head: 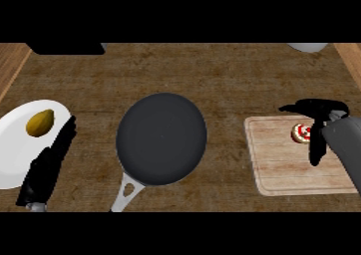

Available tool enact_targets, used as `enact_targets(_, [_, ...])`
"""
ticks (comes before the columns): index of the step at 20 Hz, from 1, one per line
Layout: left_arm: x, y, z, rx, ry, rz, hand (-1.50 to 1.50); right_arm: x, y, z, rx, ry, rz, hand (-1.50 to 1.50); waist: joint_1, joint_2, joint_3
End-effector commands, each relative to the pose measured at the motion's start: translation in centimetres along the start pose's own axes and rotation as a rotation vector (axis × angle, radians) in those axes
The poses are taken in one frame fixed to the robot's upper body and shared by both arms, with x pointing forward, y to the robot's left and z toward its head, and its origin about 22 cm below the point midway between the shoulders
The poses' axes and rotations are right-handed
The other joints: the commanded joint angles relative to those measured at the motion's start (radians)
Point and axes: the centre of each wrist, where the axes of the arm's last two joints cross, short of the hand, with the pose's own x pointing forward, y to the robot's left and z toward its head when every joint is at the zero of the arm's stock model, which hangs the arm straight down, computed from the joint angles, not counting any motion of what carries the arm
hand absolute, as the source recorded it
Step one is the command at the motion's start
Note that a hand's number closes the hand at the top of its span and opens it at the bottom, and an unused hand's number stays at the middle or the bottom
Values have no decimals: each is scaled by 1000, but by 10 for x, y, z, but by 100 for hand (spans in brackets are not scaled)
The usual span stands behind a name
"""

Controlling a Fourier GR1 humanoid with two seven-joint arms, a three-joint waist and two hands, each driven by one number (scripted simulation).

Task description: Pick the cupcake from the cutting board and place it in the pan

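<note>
One cupcake [301,133], one pan [162,139], one cutting board [286,164], two hands.

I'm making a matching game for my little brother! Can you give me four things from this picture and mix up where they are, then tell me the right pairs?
Things:
1. cupcake
2. pan
3. white plate
4. right hand

Places:
A. middle of the counter
B. far left, with a yellow-brown food on it
C. on the cutting board
D. over the cutting board, right by the cupcake

Pairs: 1-C, 2-A, 3-B, 4-D
</note>
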Motion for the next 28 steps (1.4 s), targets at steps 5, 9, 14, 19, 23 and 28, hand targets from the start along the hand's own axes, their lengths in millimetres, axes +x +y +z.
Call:
enact_targets(5, [4, 9, 8, 7, -3, -9, 0, -16, 7, -20, 12, 6, -11, -150, 4, 1, 0])
enact_targets(9, [9, 7, -1, 2, 4, -15, 0, -22, 16, -30, -40, -49, -68, 150, 7, 2, 1])
enact_targets(14, [8, -1, 6, 5, 7, 10, 0, -15, 26, -27, 32, -81, -124, 150, -1, -1, 0])
enact_targets(19, [-6, 18, 5, 34, 20, 4, 0, 7, 64, -39, -51, 39, -252, 150, -34, -14, -3])
enact_targets(23, [-16, 14, 10, 91, 86, 6, 0, 8, 116, -48, -208, 204, -409, 150, -120, -40, -6])
enact_targets(28, [-19, 17, 17, 81, 78, -8, 0, 64, 132, -19, -499, 255, -397, 150, -103, -40, -7])
